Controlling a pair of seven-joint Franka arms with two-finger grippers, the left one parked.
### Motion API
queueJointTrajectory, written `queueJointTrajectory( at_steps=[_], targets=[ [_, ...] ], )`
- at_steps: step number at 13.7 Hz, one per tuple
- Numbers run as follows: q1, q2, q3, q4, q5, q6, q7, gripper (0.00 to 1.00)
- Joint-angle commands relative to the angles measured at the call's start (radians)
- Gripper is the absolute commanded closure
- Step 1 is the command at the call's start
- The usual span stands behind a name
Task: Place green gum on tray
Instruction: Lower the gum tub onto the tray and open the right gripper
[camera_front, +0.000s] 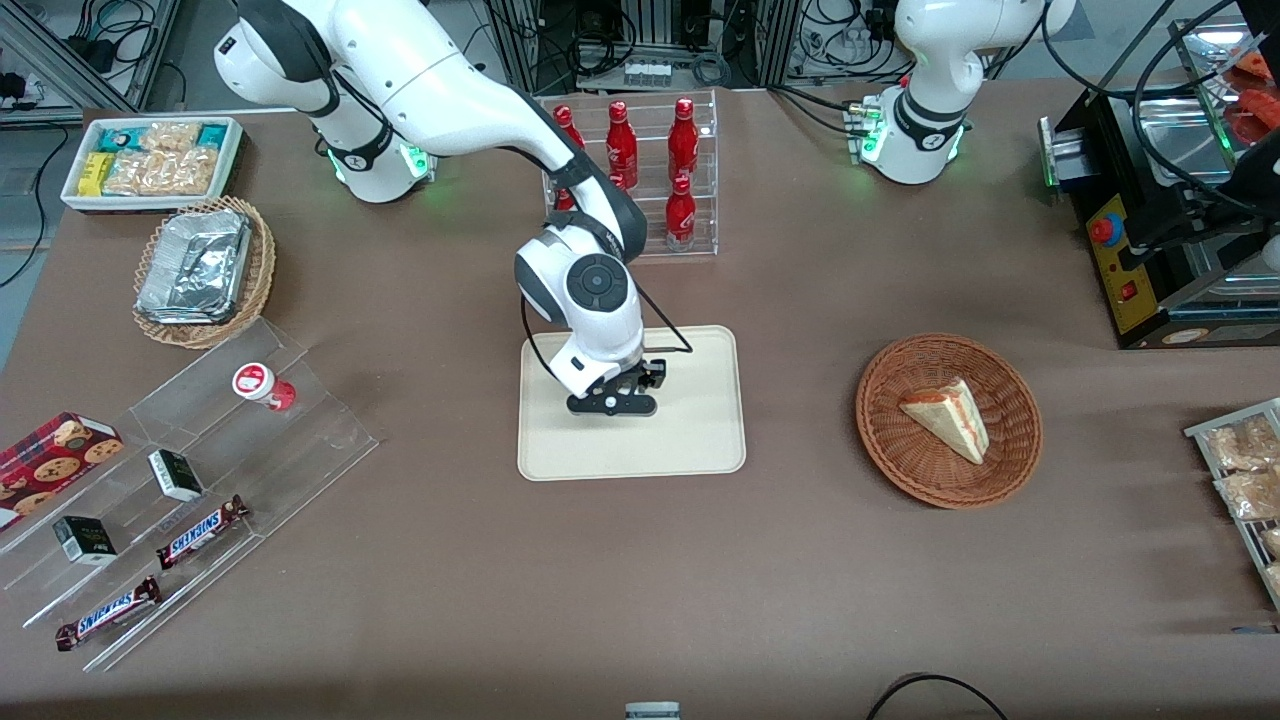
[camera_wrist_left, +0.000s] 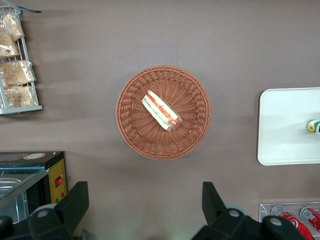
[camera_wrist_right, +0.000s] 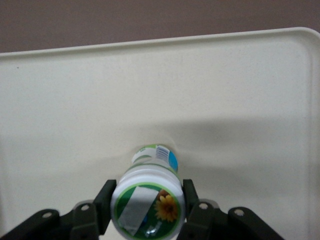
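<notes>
Your hand (camera_front: 612, 404) sits low over the tray (camera_front: 700, 440), its two fingers (camera_wrist_right: 106, 200) clamped on either side of the green gum (camera_wrist_right: 148, 204) just under its lid. The bottle stands upright between them, its base down on the cream floor of the tray, about mid-tray and well inside the raised rim. From the parked arm's camera you see only a sliver of the bottle (camera_wrist_left: 313, 126) at the tray's (camera_wrist_left: 280, 125) edge of view. The tray lies flat on the brown surface (camera_front: 640, 580).
</notes>
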Motion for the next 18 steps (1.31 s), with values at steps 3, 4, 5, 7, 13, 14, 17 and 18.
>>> queueJointTrajectory(
  at_steps=[3, 4, 5, 7, 13, 14, 17, 18],
  targets=[
    [0.002, 0.031, -0.006, 0.032, 0.007, 0.022, -0.011, 0.0],
    [0.003, 0.031, -0.007, 0.032, 0.001, 0.023, -0.011, 0.0],
    [0.003, 0.029, -0.007, 0.032, -0.002, 0.023, -0.012, 0.0],
    [0.002, 0.024, -0.007, 0.032, -0.004, 0.022, -0.014, 0.0],
    [-0.017, -0.081, -0.009, 0.015, -0.002, -0.088, -0.105, 0.0],
    [-0.017, -0.112, -0.015, 0.015, -0.002, -0.154, -0.147, 0.0],
    [-0.066, -0.187, -0.015, 0.014, 0.001, -0.28, -0.256, 0.0],
    [-0.083, -0.208, -0.015, 0.015, 0.001, -0.318, -0.288, 0.0]
  ],
)
